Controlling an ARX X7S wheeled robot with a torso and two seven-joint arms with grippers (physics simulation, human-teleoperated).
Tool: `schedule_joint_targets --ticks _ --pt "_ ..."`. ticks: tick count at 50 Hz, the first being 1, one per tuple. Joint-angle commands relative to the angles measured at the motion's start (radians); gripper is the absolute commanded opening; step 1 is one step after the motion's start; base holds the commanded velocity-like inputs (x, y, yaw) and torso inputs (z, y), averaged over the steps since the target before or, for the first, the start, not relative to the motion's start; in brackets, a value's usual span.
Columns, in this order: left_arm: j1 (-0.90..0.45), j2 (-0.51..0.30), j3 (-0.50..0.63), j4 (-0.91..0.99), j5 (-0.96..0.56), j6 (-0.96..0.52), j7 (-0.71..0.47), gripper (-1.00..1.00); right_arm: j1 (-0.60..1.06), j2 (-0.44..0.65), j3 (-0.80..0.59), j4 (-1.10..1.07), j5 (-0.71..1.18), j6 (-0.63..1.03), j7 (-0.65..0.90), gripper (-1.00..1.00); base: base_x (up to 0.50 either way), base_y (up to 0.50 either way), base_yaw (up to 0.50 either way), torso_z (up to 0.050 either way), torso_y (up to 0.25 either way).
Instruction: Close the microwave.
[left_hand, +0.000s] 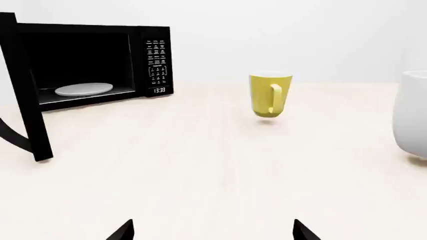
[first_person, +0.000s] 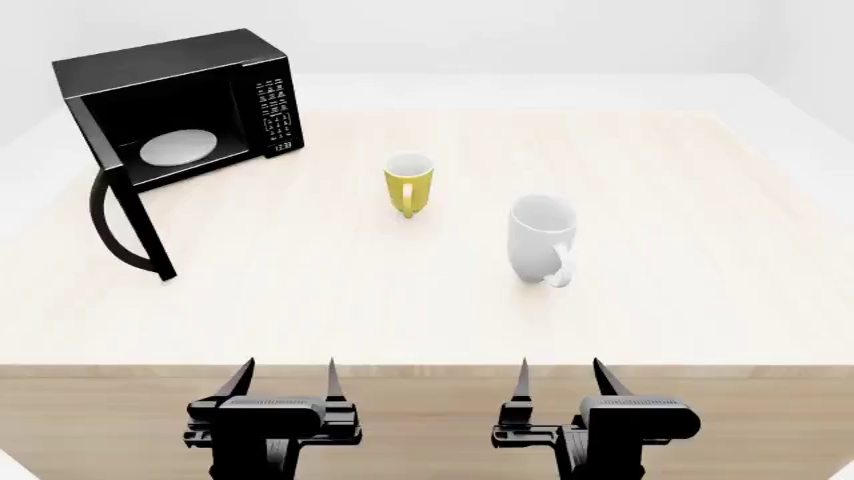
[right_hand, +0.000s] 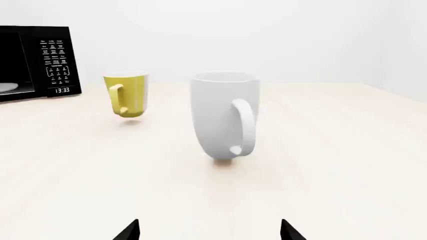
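both tools (first_person: 283, 380) (first_person: 561, 380) open — microwave (first_person: 187, 95) untouched

Yellow mug (first_person: 408, 183) and white mug (first_person: 541, 238), upright on pale table (first_person: 694, 220).

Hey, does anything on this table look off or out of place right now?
Only the microwave: its door hangs wide open, with the white turntable exposed. The yellow mug and white mug stand upright, nothing spilled.
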Motion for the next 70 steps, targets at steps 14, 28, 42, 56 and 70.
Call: schedule_joint_targets --ticks 14,28,42,56,70 --pt "-0.001 -0.054 0.064 0.006 -0.04 -0.016 -0.059 1.0 0.002 0.051 -0.062 0.001 0.053 -0.002 0.058 1.0 0.0 0.0 0.0 0.0 0.0" --pt "0.037 -0.08 0.094 0.214 -0.059 -0.166 -0.089 1.0 0.003 0.068 -0.081 0.003 0.081 -0.008 0.084 1.0 0.0 0.0 0.0 0.0 0.0" --pt "0.083 -0.132 0.102 0.585 -0.095 -0.432 -0.113 1.0 -0.12 0.086 -0.143 -0.406 0.04 0.251 0.149 1.0 0.0 0.0 0.0 0.0 0.0" --pt "0.103 -0.165 0.106 0.732 -0.101 -0.526 -0.131 1.0 -0.133 0.111 -0.158 -0.459 0.054 0.25 0.16 1.0 0.0 0.0 0.0 0.0 0.0" --pt "0.125 -0.203 0.109 0.894 -0.109 -0.625 -0.142 1.0 -0.208 0.152 -0.142 -0.729 0.102 0.418 0.182 1.0 0.0 0.0 0.0 0.0 0.0"
